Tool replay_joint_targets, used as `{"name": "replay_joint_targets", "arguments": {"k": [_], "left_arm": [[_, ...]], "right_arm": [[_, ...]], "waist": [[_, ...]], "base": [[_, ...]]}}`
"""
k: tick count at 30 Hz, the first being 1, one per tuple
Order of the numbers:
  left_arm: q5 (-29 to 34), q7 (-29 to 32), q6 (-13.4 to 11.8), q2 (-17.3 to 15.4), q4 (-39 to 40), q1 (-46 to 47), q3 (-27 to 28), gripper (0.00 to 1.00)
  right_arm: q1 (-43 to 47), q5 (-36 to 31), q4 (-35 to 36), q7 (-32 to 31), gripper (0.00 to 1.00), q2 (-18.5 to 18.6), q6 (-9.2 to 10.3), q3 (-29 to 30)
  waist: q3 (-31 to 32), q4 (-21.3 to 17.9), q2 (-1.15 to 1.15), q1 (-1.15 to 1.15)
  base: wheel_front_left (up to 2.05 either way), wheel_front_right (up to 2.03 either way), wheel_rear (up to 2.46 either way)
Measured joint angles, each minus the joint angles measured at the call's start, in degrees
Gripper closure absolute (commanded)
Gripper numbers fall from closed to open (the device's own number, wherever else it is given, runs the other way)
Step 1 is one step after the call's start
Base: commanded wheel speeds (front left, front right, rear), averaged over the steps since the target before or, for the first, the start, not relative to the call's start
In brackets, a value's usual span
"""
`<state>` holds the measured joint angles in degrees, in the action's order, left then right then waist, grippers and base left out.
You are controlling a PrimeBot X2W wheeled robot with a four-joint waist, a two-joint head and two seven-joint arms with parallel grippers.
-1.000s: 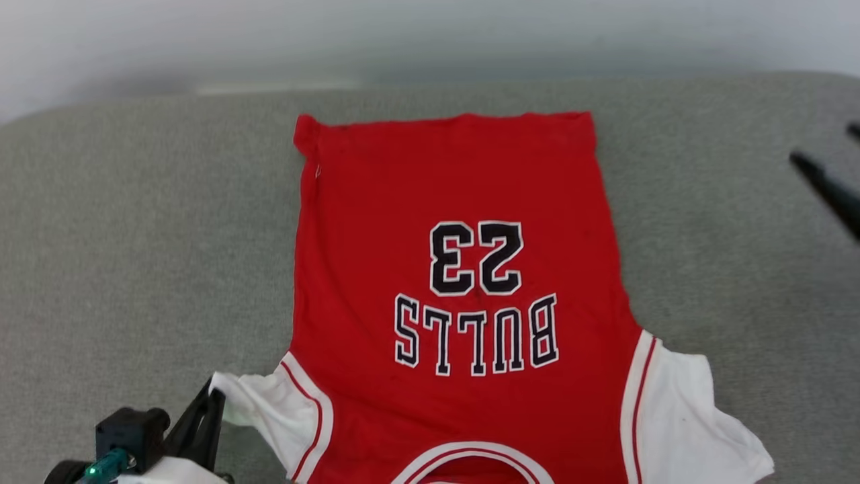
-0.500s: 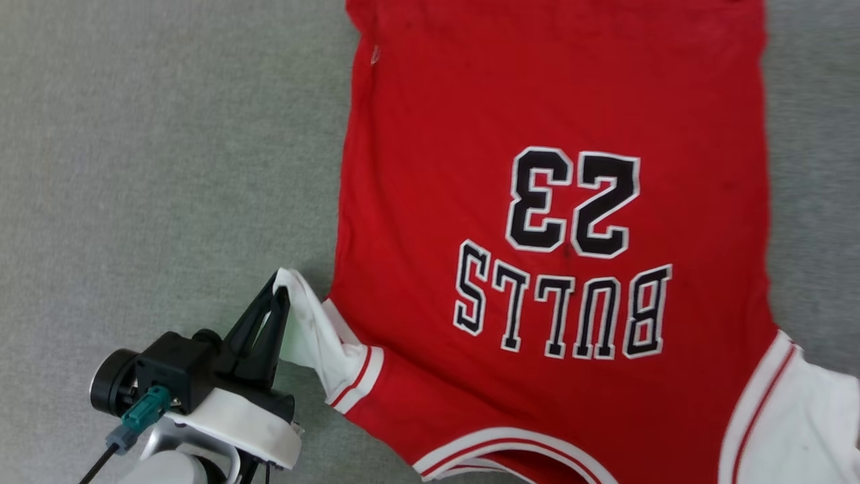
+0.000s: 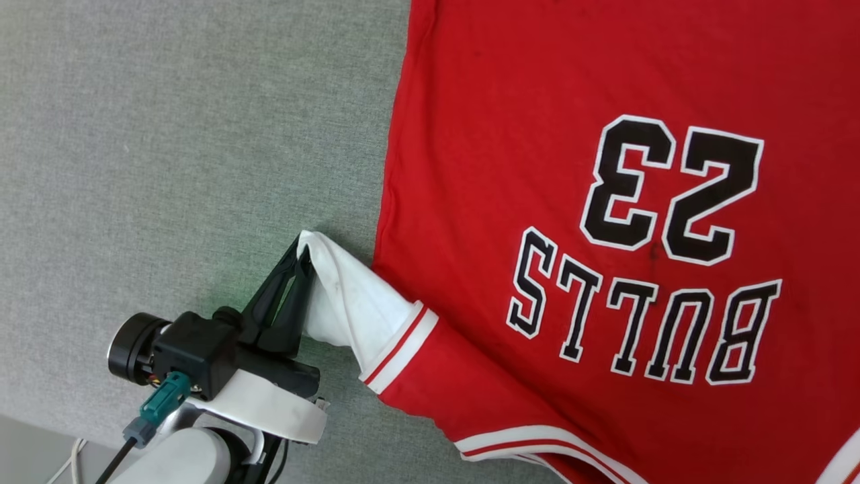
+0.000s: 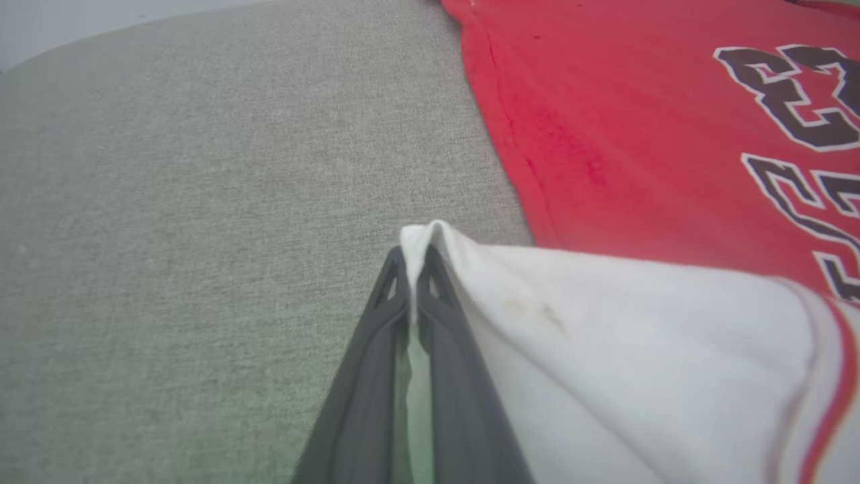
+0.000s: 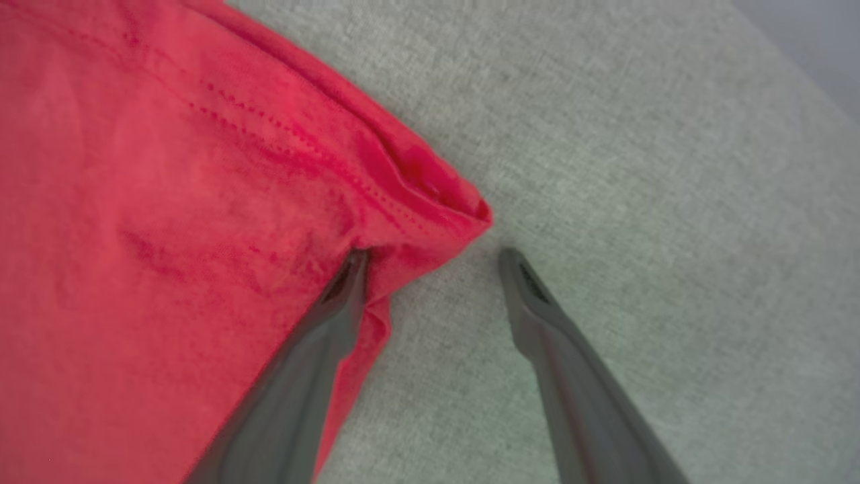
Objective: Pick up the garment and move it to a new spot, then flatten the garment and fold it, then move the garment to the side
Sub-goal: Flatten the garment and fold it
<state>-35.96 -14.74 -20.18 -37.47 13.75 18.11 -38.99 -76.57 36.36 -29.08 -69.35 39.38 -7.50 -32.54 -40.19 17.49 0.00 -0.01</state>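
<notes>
The garment (image 3: pixel 537 168), a red jersey with white sleeves and upside-down "BULLS 23" lettering, lies spread on the grey cloth surface. My left gripper (image 3: pixel 304 250) is shut on the tip of its white sleeve (image 3: pixel 349 302), holding that sleeve off the surface; the left wrist view shows the white sleeve (image 4: pixel 605 336) pinched between the fingers of the left gripper (image 4: pixel 413 259). In the right wrist view my right gripper (image 5: pixel 433 255) stands open at a hem corner of the garment (image 5: pixel 430 195), one finger on the red cloth, the other on the grey surface.
The grey cloth surface (image 3: pixel 168 134) stretches wide to the left of the jersey. Its front edge (image 3: pixel 40 420) cuts across the lower left corner of the head view, with a paler floor beyond.
The head camera has swung down and left, so the jersey sits larger and further right. My left gripper has lowered the white sleeve a little. The right gripper seen far right earlier has left the head view.
</notes>
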Motion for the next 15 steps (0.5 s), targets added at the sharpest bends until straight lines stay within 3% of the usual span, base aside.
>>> {"name": "replay_joint_targets", "arguments": {"k": [1, 2, 11, 15], "left_arm": [[0.1, 0.0, 0.0, 0.1, 0.0, 0.1, 0.0, 1.0], [0.3, -0.1, 0.0, 0.2, -0.1, 0.2, -0.1, 1.0], [0.5, -0.1, -0.6, -0.6, -2.5, -2.2, 1.0, 1.0], [-0.3, -0.2, -1.6, -1.7, -2.4, -5.6, 1.9, 1.0]], "right_arm": [[0.0, 0.1, 0.1, 0.0, 0.62, 0.2, 0.0, 0.1], [0.0, 0.2, 0.3, 0.5, 1.0, 0.4, -0.01, 0.1], [1.4, 4.6, 2.8, 7.7, 1.0, -1.5, -0.01, -3.2], [4.3, 10.5, 9.0, 10.9, 1.0, 4.3, 0.0, -6.4]], "waist": [[-0.2, 0.2, 0.0, 0.0], [-0.3, 0.3, 0.0, 0.0], [6.0, -1.9, 0.0, 0.01], [11.1, -4.2, 0.0, 0.01]], "base": [[0.0, 0.0, 0.0], [0.0, 0.0, 0.0], [0.0, 0.0, 0.0], [0.0, 0.0, 0.0]]}}
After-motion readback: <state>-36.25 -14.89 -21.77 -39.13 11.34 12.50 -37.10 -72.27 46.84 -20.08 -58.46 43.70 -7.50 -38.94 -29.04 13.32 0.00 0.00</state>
